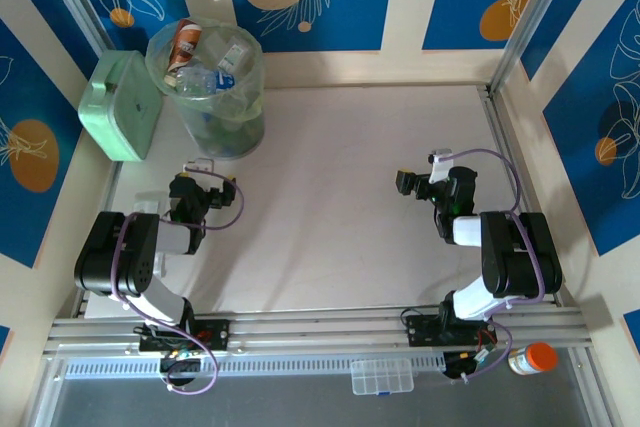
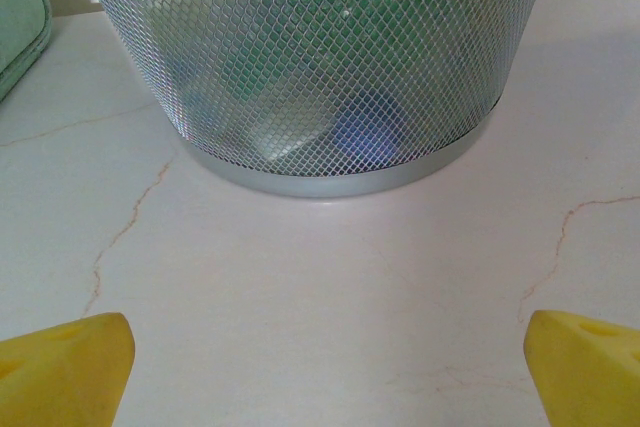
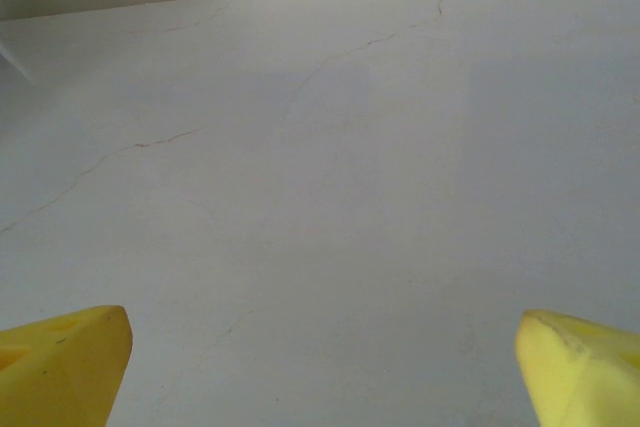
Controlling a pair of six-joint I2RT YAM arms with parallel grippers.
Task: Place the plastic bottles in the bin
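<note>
The bin [image 1: 207,97] stands at the far left of the table, a silver round mesh basket lined with a clear bag. Several plastic bottles [image 1: 222,69] lie inside it, mostly clear with blue labels, with a brownish one [image 1: 185,42] at the rim. My left gripper [image 1: 205,175] is just in front of the bin, open with nothing in it. In the left wrist view the bin's mesh wall [image 2: 320,57] rises close ahead and a bottle's blue cap [image 2: 365,134] shows through it, with the gripper [image 2: 325,367] wide open. My right gripper [image 1: 432,172] [image 3: 322,362] hangs open over bare table.
A mint-green boxy container [image 1: 122,105] [image 2: 18,27] leans beside the bin on its left. An orange-capped white jar [image 1: 530,358] and a small clear organiser box [image 1: 382,377] lie below the arms' mounting rail. Walls close the table [image 1: 330,177] at the back and both sides.
</note>
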